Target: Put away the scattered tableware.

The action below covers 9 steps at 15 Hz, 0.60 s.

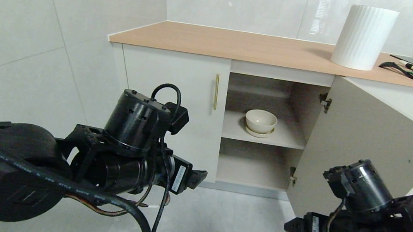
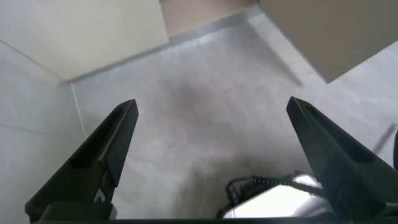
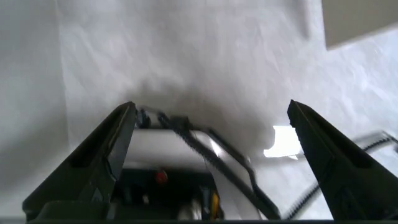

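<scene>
A bowl (image 1: 260,121) is seen resting on a plate (image 1: 258,134) on the upper shelf (image 1: 291,138) of the cupboard, whose door (image 1: 363,159) is swung open. The left tool (image 2: 211,104) and the right tool (image 3: 210,106) are held low over the floor in front of the cupboard, each spread wide. A white ribbed container (image 1: 364,37) is stood on the table (image 1: 243,46).

Left gripper (image 2: 211,102), jaws spread wide, hangs above grey floor (image 2: 199,146).
</scene>
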### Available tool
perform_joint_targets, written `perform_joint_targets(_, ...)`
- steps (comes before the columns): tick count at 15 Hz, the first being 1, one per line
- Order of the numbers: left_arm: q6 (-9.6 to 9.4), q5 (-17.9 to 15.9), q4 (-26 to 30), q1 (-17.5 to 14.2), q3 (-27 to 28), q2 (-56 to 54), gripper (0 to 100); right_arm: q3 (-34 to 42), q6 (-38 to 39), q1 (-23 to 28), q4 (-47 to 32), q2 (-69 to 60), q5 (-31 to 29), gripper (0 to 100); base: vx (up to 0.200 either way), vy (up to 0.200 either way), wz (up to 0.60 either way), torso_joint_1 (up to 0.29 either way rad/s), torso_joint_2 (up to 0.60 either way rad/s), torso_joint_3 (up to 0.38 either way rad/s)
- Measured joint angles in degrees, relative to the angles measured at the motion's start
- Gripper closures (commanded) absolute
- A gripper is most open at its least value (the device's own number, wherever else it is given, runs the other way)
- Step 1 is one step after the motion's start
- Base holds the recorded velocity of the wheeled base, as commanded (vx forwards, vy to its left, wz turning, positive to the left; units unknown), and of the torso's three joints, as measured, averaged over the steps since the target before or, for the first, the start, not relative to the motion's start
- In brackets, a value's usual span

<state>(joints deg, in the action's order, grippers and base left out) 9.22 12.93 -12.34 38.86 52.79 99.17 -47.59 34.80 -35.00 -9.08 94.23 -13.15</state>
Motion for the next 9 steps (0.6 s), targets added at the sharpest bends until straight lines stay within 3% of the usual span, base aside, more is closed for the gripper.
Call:
perform_joint_targets(4, -0.44, 2.1, -0.7, 1.0, -0.4, -0.4, 0, 6.3, 3.0, 0.7, -5.1, -9.4, 0.0, 0, 0.0, -0.2, 0.0, 0.002, 0.0, 0.005)
perform_joint_targets(9, -0.46, 2.3, -0.8, 1.2, -0.5, -0.6, 0, 9.1, 4.4, 7.8, -5.6, -14.6, 0.0, 0, 0.0, -0.2, 0.0, 0.001, 0.0, 0.004)
